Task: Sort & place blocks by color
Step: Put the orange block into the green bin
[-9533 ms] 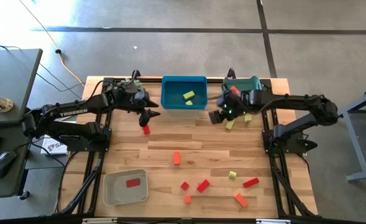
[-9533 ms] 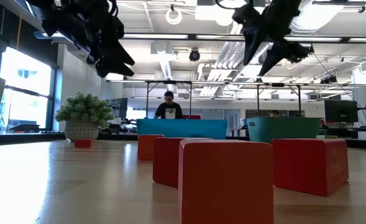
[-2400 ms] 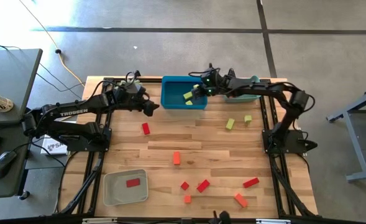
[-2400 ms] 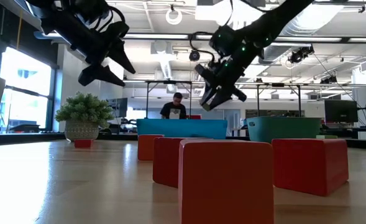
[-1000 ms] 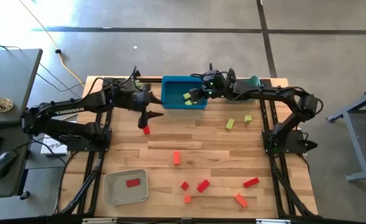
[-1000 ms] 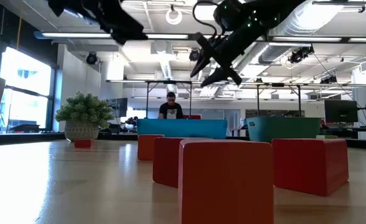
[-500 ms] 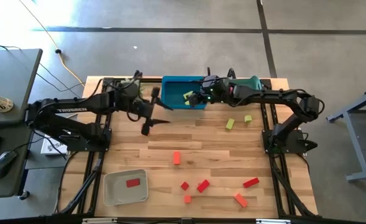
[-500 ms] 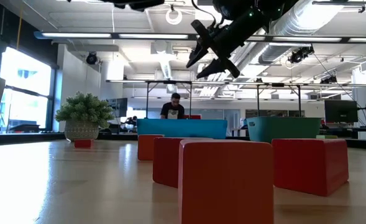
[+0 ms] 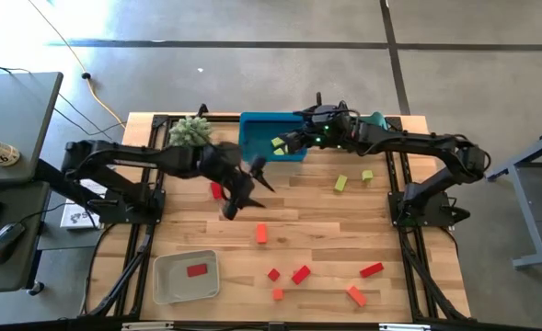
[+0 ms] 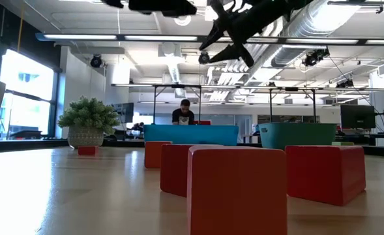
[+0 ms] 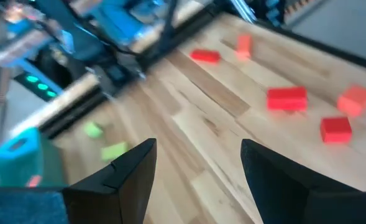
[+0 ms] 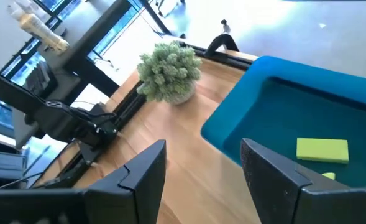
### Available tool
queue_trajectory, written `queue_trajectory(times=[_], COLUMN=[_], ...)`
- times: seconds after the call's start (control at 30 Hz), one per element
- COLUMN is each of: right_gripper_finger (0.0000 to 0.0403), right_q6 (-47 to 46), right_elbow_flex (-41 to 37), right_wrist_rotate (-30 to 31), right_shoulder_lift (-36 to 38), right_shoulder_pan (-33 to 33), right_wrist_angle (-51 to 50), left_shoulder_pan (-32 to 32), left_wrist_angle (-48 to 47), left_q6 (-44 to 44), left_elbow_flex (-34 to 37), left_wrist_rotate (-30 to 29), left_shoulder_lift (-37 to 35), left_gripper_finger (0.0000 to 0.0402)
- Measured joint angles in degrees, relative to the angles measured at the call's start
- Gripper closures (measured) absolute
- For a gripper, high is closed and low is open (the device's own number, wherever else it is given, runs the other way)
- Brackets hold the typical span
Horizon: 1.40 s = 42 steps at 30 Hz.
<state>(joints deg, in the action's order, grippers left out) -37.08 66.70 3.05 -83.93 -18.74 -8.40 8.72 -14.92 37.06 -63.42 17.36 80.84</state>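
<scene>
Left gripper (image 9: 243,190) spread, empty, beside red block (image 9: 216,190), right gripper (image 9: 287,142) spread over yellow-green blocks (image 9: 278,143)

1. Blue tray (image 9: 257,138) at 12 o'clock, yellow-green blocks (image 9: 278,142) inside.
2. Teal bin (image 10: 297,136), 1 o'clock.
3. Grey tray (image 9: 165,280), 7 o'clock, holds red block (image 9: 196,270).
4. Table (image 9: 298,230): light wood planks.
5. Loose blocks: red (image 9: 300,274), orange (image 9: 261,233), yellow-green (image 9: 340,183).
</scene>
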Motion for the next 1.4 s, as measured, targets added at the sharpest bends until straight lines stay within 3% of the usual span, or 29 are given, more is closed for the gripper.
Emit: queue_trajectory(times=[0.47, 0.83, 1.4], right_gripper_finger=[0.0208, 0.0208, 0.0208], right_q6=[1.0, 0.9, 0.9], right_elbow_flex=[0.0, 0.0, 0.0], right_wrist_rotate=[0.8, 1.4, 2.6], right_shoulder_lift=[1.5, 1.5, 1.5], right_shoulder_pan=[0.0, 0.0, 0.0], right_wrist_angle=[-7.7, -9.8, -10.6], left_shoulder_pan=[-7.5, -9.4, -9.8], left_wrist_angle=[-3.3, -4.5, -6.2], left_q6=[10.8, 19.4, 26.6], left_elbow_flex=[0.1, 0.1, 0.1], left_wrist_rotate=[0.0, -0.5, -10.4], left_shoulder_lift=[12.4, 20.8, 26.0], left_gripper_finger=[0.0179, 0.0179, 0.0179])
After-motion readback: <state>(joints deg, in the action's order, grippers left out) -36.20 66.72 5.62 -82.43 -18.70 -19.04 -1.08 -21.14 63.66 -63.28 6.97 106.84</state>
